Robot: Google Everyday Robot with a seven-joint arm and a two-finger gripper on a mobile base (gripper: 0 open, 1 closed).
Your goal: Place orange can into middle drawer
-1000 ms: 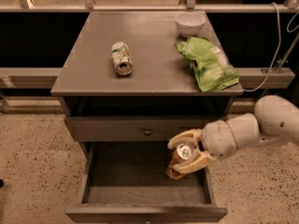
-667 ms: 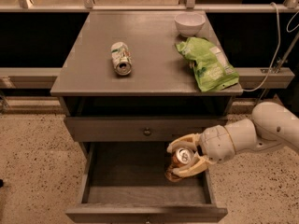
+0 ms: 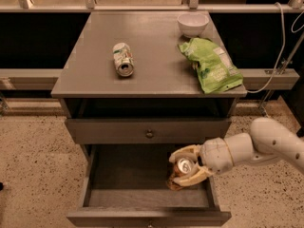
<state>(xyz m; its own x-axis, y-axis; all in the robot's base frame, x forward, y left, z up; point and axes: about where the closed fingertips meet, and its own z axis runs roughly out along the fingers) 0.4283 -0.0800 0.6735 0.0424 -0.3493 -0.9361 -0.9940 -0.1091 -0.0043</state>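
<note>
Grey wooden cabinet seen from the front and above, with its lowest drawer pulled out. My gripper (image 3: 182,168) is inside the middle drawer (image 3: 142,217), at its right-hand side, close to the right wall. My pale arm (image 3: 259,146) reaches it from the right edge of the view. The cream-coloured jaws are clamped on the orange can (image 3: 185,165), one above it and one below. The can is tilted, so that its silver top and pull tab face up and toward the camera, while its brown lower end points down at the drawer floor. That lower end is still above the floor, on its way down. Elsewhere the drawer shows only plain grey floor and walls.

Directly above the open drawer is a shallower drawer front (image 3: 118,131), closed, with a small round knob (image 3: 149,134) at its centre.

On the counter (image 3: 156,75), a white-and-green can (image 3: 123,59) lies on its side left of centre, its open end toward the camera. A green snack bag (image 3: 212,64) lies near the right edge. A white bowl (image 3: 192,23) stands just behind the bag, at the rear right. The cabinet stands on a speckled floor (image 3: 33,165).
</note>
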